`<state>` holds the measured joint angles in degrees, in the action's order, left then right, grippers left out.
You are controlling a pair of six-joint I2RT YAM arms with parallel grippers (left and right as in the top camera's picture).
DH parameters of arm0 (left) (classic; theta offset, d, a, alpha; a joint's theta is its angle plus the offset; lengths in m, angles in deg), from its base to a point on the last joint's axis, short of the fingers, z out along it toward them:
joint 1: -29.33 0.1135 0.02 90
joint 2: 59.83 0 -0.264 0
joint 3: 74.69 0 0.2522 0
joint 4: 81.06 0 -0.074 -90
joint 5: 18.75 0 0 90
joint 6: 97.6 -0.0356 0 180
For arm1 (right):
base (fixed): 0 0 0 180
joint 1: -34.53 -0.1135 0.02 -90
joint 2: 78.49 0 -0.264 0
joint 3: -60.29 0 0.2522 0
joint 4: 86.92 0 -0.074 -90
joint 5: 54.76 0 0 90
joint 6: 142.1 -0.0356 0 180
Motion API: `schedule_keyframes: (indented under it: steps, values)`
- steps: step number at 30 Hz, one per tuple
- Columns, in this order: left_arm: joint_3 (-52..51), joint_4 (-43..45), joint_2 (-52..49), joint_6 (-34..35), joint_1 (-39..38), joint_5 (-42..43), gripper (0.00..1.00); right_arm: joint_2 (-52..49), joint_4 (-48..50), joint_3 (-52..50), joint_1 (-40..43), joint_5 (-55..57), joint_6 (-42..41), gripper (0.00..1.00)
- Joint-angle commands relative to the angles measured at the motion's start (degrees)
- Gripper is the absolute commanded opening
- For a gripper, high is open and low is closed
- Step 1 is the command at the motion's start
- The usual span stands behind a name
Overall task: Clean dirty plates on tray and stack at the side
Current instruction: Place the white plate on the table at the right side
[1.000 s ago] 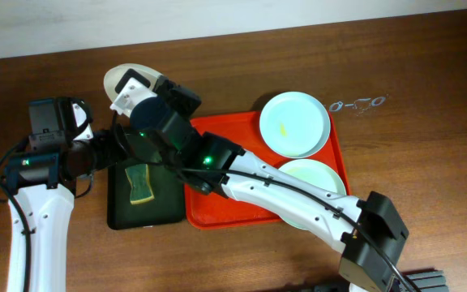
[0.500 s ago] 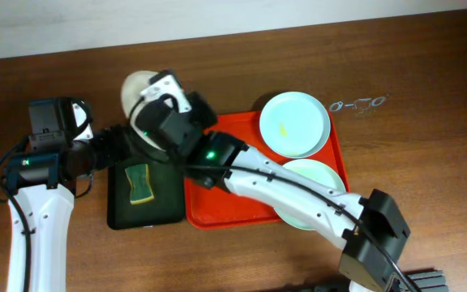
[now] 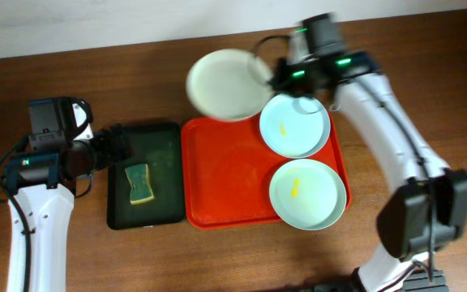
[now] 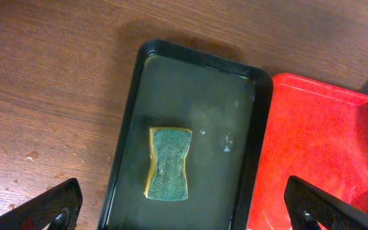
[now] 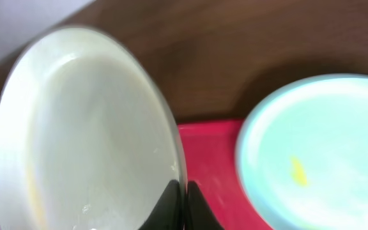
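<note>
My right gripper (image 3: pixel 271 75) is shut on the rim of the white plate (image 3: pixel 224 83) and holds it above the table behind the red tray (image 3: pixel 221 182); in the right wrist view the plate (image 5: pixel 82 134) fills the left, pinched between my fingers (image 5: pixel 183 191). Two pale mint-blue plates with yellow smears lie on the tray, one at the back right (image 3: pixel 294 123), also in the right wrist view (image 5: pixel 318 147), and one at the front right (image 3: pixel 307 193). My left gripper (image 4: pixel 184 214) is open above the dark green tray.
A dark green tray (image 3: pixel 159 138) left of the red tray holds a green-and-yellow sponge (image 3: pixel 139 184), seen too in the left wrist view (image 4: pixel 169 163). A small clear object (image 3: pixel 359 103) lies on the table right of the back plate.
My right arm has swung from the far left across to the right, carrying the white plate from behind the green tray to behind the red tray. The left arm has not moved.
</note>
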<state>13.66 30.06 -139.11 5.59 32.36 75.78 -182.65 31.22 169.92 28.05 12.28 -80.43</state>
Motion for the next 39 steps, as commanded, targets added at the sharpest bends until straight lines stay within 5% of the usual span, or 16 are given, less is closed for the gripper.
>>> schedule_keyframes:
  steps: [1, 13, 19, 24, 29, 30, 32, 34, 39]
  values:
    - [0.5, 0.0, 0.5, 0.3, 0.2, 0.6, 0.99, 2.8, -7.5, 0.8, 11.2, -7.2, 5.0, 0.04]
    - [0.5, 0.0, 0.5, 0.2, 0.2, 0.6, 0.99, 2.8, -22.3, 0.8, 41.7, 18.4, 9.7, 0.04]
    - [0.5, 0.0, 0.5, 0.2, 0.2, 0.6, 0.99, 2.8, -20.0, -4.4, 44.8, 26.7, 9.5, 0.04]
    - [0.5, 0.0, 0.5, 0.2, 0.2, 0.6, 0.99, 2.7, -8.4, -18.9, 44.7, 20.6, 8.8, 0.04]
    - [0.5, 0.0, 0.5, 0.2, 0.2, 0.6, 0.99, 2.8, -7.0, -21.6, 44.7, 18.4, 8.9, 0.04]
    - [0.5, 0.0, 0.5, 0.2, 0.2, 0.6, 0.99, 2.8, -7.6, -21.6, 44.7, 18.2, 8.9, 0.08]
    - [0.5, 0.0, 0.5, 0.2, 0.2, 0.6, 0.99, 2.8, -7.8, -21.6, 44.7, 13.8, 12.0, 0.36]
    - [0.5, 0.0, 0.5, 0.2, 0.2, 0.6, 0.99, 2.8, -8.5, -21.4, 44.7, 10.9, 14.3, 0.45]
    - [0.5, 0.0, 0.5, 0.2, 0.2, 0.6, 0.99, 2.9, -15.4, -13.0, 38.6, 8.9, 17.7, 0.51]
